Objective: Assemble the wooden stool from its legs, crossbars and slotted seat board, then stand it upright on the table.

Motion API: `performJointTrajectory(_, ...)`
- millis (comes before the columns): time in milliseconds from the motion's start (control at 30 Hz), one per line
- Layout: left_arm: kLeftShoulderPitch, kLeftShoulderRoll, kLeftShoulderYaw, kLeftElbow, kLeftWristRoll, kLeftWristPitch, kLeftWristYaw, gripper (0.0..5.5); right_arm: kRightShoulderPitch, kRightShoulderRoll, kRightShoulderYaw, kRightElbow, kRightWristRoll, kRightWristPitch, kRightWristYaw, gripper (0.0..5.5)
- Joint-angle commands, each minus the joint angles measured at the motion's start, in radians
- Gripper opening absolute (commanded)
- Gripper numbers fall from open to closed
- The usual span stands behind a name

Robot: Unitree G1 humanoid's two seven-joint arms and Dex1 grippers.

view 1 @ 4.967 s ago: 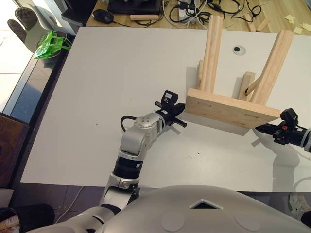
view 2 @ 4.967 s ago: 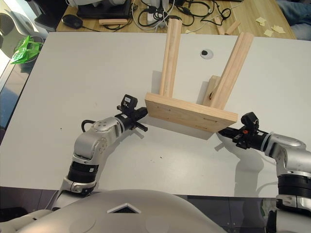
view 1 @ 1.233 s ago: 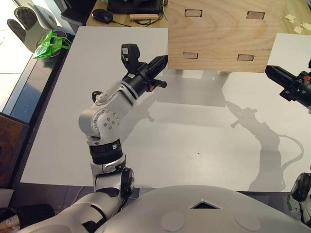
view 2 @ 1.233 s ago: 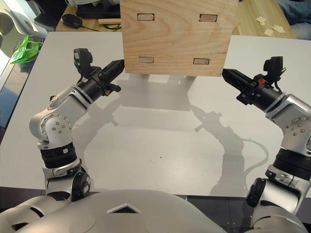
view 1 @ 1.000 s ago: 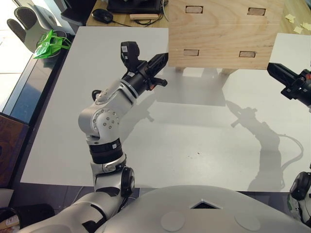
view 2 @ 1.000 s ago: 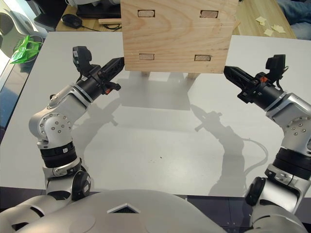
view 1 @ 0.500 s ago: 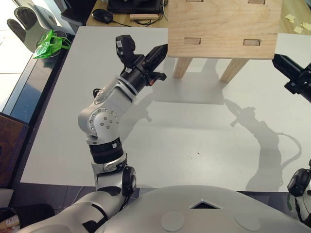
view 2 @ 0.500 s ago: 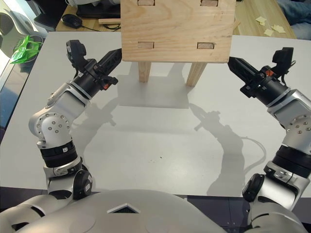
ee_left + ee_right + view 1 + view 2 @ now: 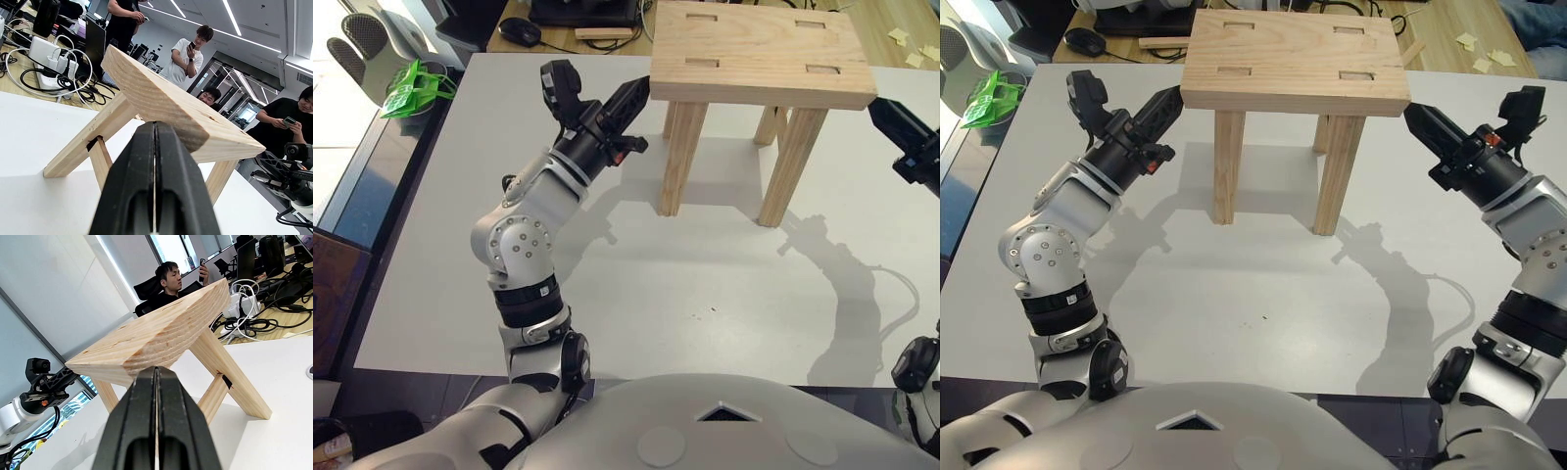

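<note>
Wooden stool (image 9: 1293, 59) upright toward the far edge of the white table (image 9: 1263, 304), which spreads wide on the near side. Left gripper (image 9: 1170, 101) and right gripper (image 9: 1418, 117), jaws closed on nothing, flank the seat's ends. A mouse (image 9: 1087, 41) lies beyond the far-left edge.

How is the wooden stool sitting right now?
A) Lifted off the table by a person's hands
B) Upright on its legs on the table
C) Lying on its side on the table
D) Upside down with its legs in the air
B: the stool has its slotted seat on top and level, and its legs reach down to the white table, where their shadows meet them.
</note>
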Motion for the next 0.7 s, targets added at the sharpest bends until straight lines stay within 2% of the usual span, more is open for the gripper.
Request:
performJointTrajectory(33, 0.004, -0.008, -0.116, 0.025, 0.016, 0.007, -0.039, 0.01, 0.002, 0.016, 0.083, -0.023, 0.005, -0.008, 0.037, 0.00)
performJointTrajectory(367, 0.100, 0.015, -0.135, 0.190, 0.233, -0.184, 0.052, 0.01, 0.072, 0.041, 0.086, 0.142, -0.135, -0.188, -0.030, 0.00)
performJointTrajectory(567, 0.100, -0.028, -0.109, 0.371, 0.441, -0.373, 0.264, 0.01, 0.004, 0.121, 0.148, 0.441, -0.434, -0.489, -0.334, 0.00)
performJointTrajectory(700, 0.018, -0.086, -0.050, 0.550, 0.529, -0.565, 0.419, 0.01, -0.067, 0.240, 0.113, 0.497, -0.485, -0.580, -0.572, 0.00)
